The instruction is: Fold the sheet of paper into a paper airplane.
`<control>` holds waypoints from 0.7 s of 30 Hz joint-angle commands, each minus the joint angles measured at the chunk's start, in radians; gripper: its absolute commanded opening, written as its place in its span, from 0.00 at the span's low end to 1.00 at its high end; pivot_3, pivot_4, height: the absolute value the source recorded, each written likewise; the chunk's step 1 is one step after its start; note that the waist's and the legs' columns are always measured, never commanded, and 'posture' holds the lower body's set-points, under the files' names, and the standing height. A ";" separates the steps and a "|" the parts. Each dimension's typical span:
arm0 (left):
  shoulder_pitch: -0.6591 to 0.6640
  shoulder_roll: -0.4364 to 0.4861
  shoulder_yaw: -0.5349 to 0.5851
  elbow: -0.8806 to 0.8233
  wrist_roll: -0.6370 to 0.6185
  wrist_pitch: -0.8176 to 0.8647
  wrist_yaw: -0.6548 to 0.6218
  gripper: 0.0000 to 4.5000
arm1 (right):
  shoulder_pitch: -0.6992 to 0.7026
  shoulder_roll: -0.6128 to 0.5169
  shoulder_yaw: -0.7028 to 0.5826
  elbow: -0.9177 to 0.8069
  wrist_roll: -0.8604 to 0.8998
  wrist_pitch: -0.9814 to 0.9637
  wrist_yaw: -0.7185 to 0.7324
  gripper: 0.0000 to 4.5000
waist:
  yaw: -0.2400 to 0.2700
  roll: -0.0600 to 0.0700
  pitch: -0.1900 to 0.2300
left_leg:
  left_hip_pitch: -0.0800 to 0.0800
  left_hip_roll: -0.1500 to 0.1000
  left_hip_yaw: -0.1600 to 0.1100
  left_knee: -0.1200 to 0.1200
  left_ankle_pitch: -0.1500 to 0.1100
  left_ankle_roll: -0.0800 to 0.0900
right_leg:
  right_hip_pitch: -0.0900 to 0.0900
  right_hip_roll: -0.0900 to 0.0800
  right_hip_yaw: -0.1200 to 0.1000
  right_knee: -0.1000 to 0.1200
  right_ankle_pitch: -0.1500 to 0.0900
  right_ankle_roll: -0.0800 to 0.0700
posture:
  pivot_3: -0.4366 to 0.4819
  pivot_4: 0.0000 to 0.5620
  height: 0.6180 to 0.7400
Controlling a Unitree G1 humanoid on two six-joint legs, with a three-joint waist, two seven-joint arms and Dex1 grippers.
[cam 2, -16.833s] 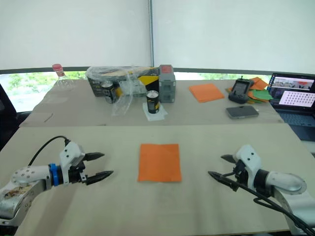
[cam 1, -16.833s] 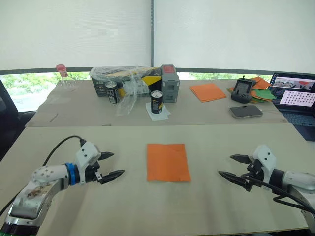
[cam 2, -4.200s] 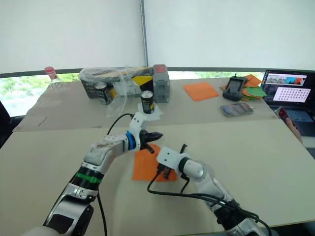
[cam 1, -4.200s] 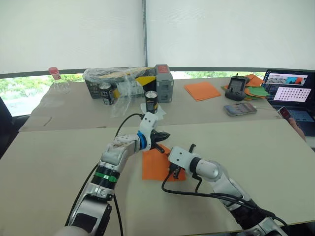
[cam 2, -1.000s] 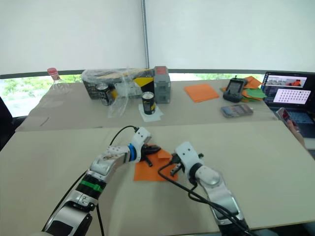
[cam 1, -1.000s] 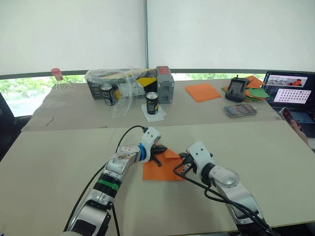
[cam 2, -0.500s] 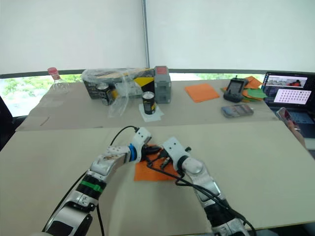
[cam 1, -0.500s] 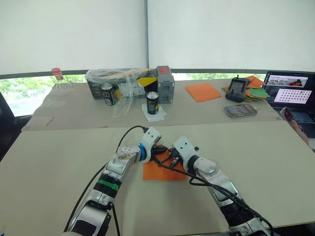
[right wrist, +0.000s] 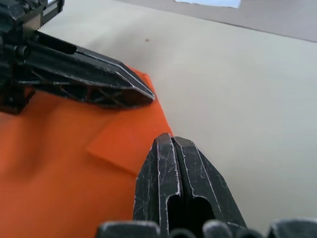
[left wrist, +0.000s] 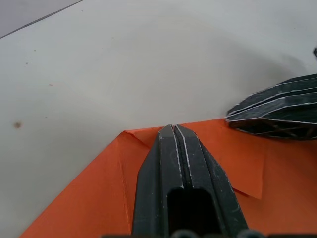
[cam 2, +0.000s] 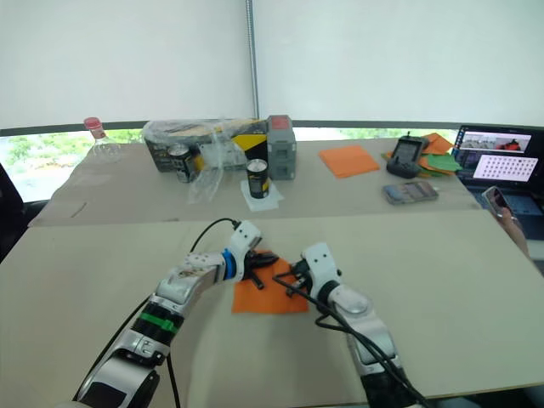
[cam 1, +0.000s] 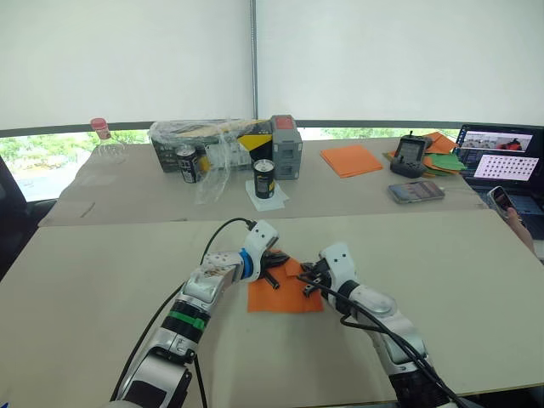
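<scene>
The orange sheet of paper (cam 1: pixel 285 296) lies flat on the near table, with a small folded flap (right wrist: pixel 123 145) at its far right corner. My left gripper (left wrist: pixel 173 129) is shut, its tips pressing down on the sheet close to the far edge. My right gripper (right wrist: pixel 171 139) is also shut, with its tips at the sheet's right edge just beside the flap. The two grippers sit close together, a short gap apart. In the head view the left gripper (cam 1: pixel 277 259) is over the far part of the sheet and the right gripper (cam 1: pixel 309 274) is at its right side.
On the far table stand a can (cam 1: pixel 264 178), a second can (cam 1: pixel 190 161), a plastic-wrapped box (cam 1: pixel 212 136), a grey box (cam 1: pixel 286 146) and a bottle (cam 1: pixel 104 140). To the right lie a stack of orange sheets (cam 1: pixel 356 159), a phone (cam 1: pixel 416 191), a controller (cam 1: pixel 410 153), green papers (cam 1: pixel 450 163) and a laptop (cam 1: pixel 503 161).
My right gripper swept in close to the left gripper over the sheet's far part, then drew back to the sheet's right edge. The left gripper stayed pressed on the sheet.
</scene>
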 commanded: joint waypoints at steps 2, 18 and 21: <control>0.016 0.001 -0.014 -0.007 0.015 0.015 0.001 0.00 | 0.068 -0.020 -0.029 -0.013 0.020 0.105 -0.021 0.01 | 0.000 0.000 0.000 | 0.000 0.000 0.000 0.000 0.000 0.000 | 0.000 0.000 0.000 0.000 0.000 0.000 | 0.48 0.27 1.00; 0.034 0.002 -0.010 -0.022 0.013 0.021 0.004 0.00 | 0.173 -0.046 -0.129 -0.245 0.157 0.303 -0.070 0.01 | 0.009 0.000 -0.002 | 0.000 0.000 0.000 0.000 -0.001 0.001 | 0.001 0.000 0.000 -0.001 0.000 0.000 | 0.48 0.27 1.00; 0.034 0.003 -0.007 -0.027 0.011 0.019 0.003 0.00 | 0.149 -0.057 -0.152 -0.304 0.180 0.224 -0.058 0.01 | 0.008 0.000 -0.002 | 0.000 0.000 0.000 0.000 -0.001 0.001 | 0.000 0.000 0.000 -0.001 0.000 0.000 | 0.48 0.27 1.00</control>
